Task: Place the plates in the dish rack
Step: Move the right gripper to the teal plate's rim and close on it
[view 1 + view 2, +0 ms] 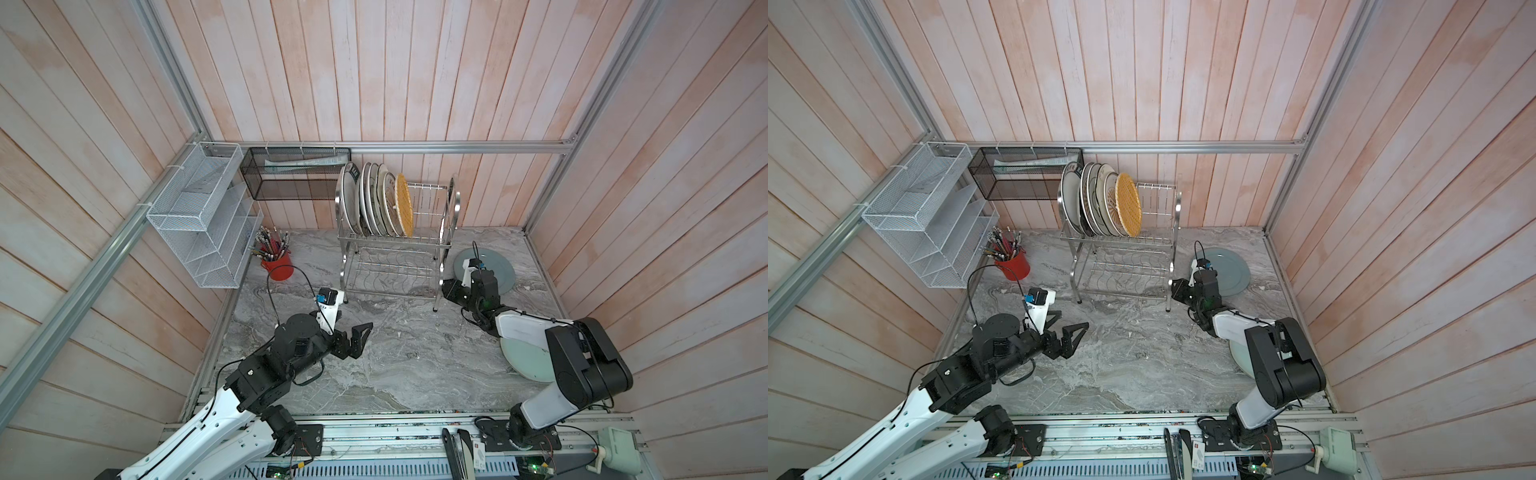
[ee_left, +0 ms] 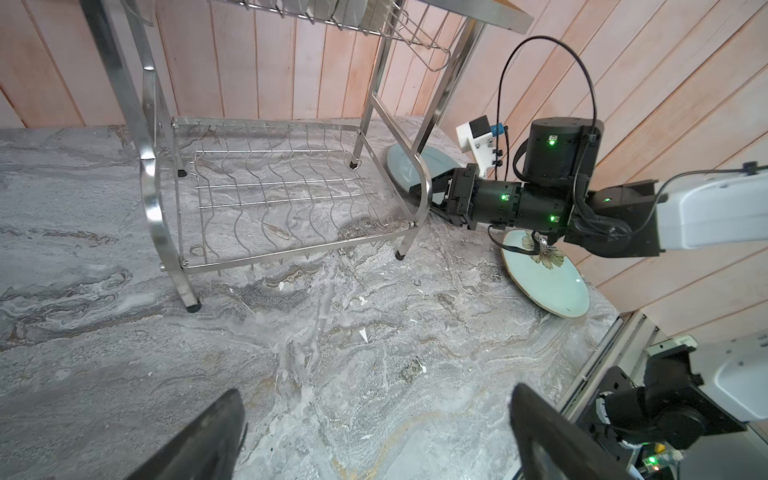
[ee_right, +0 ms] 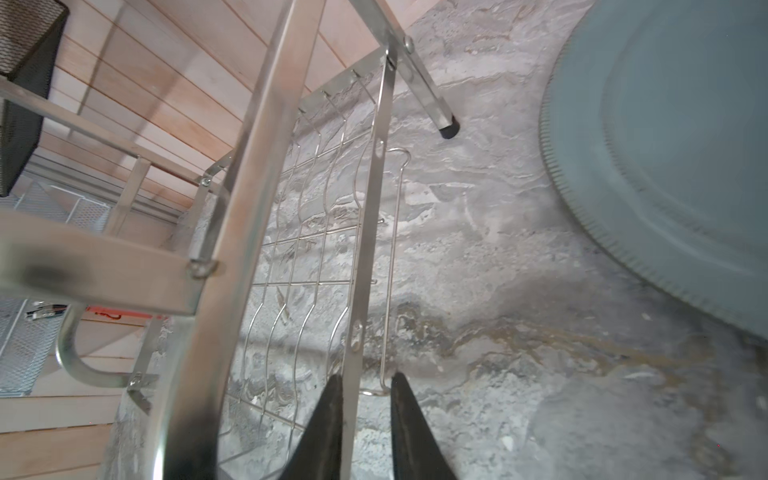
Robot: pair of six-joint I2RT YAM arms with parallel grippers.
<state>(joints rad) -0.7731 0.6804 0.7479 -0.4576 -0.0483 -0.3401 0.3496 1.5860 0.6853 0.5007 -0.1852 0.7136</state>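
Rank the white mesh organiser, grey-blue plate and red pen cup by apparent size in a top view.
Largest: white mesh organiser.
Next: grey-blue plate, partly hidden.
Smallest: red pen cup.

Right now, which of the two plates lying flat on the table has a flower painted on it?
The pale teal plate, partly under the right arm; the grey-blue plate beside the dish rack is plain.

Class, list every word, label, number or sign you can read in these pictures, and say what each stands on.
Nothing here reads clearly.
Dark lettering on the rim of the leftmost plate in the dish rack: too small to read.
White tag with a red mark on the front rail: print too small to read.
Sheet in the black mesh basket: blurred, unreadable.
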